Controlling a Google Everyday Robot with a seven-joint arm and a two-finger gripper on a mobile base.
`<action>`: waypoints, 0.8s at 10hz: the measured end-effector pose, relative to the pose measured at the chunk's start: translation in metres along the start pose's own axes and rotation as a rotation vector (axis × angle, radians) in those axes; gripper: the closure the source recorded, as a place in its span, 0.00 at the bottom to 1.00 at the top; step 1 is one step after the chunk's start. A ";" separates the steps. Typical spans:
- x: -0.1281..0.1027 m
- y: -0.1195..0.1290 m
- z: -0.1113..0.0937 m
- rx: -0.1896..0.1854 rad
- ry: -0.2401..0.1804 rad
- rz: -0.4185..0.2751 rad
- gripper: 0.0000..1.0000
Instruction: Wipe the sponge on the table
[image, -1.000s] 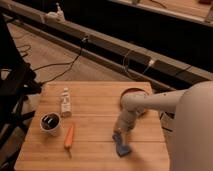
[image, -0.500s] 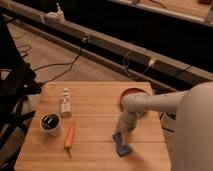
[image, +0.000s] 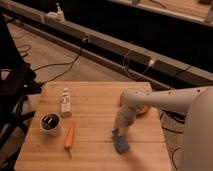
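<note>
The blue sponge (image: 120, 142) is tilted just above the wooden table (image: 95, 107), near its front right. My gripper (image: 121, 131) points straight down onto the sponge's far end and holds it. The white arm (image: 165, 100) reaches in from the right and hides most of the orange bowl (image: 144, 110) behind it.
An orange carrot (image: 69, 136) lies at the front left of the table. A white cup with dark contents (image: 51, 123) stands beside it. A small clear bottle (image: 65, 102) stands further back. Cables run over the floor behind, and a long dark bench (image: 125, 45) crosses the back.
The gripper and sponge have risen slightly above the table; the arm's pose is almost the same. Nothing else has moved.
</note>
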 end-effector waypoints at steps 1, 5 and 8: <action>-0.011 -0.011 -0.004 0.019 -0.010 -0.022 1.00; -0.034 -0.010 -0.002 0.018 -0.049 -0.062 1.00; -0.014 0.028 0.006 -0.037 -0.048 -0.009 1.00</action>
